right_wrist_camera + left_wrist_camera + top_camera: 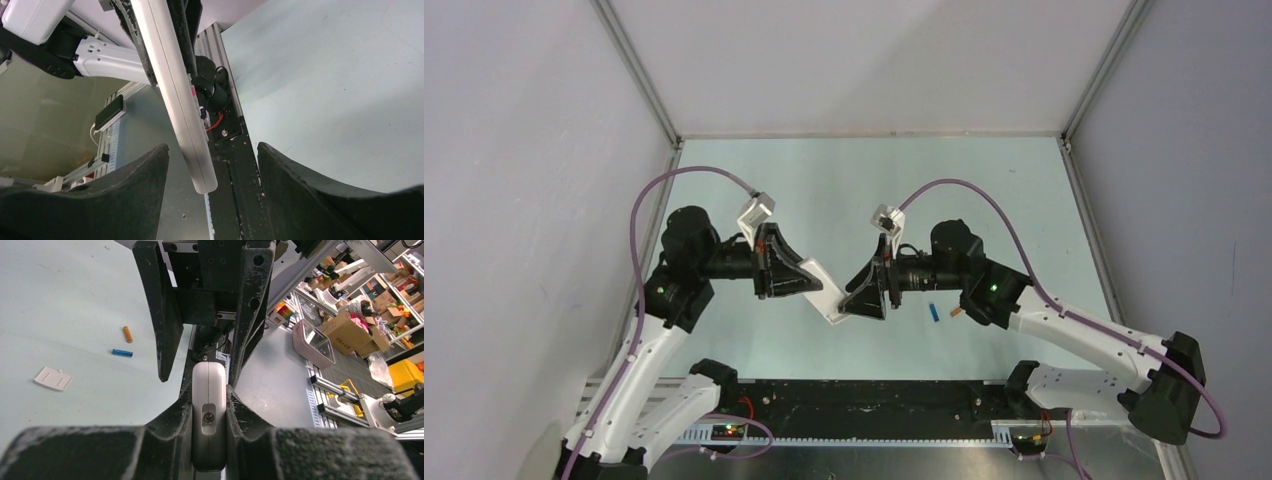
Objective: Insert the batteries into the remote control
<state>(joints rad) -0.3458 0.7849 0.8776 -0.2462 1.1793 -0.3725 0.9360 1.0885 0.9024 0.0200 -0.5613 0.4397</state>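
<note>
The pale green tabletop (844,180) carries little. Above its middle the left gripper (812,284) is clamped on one end of the white remote control (209,390), holding it off the surface. The remote's long axis runs toward the right gripper (212,152), whose jaws stand open around the free end without visibly touching it. A flat white panel (52,378), probably the battery cover, lies loose on the tabletop. The blue battery (122,353) and orange battery (128,334) lie just beside each other but not parallel. They are toward the near edge, right of the pincers, so the right arm is nearer.
</note>
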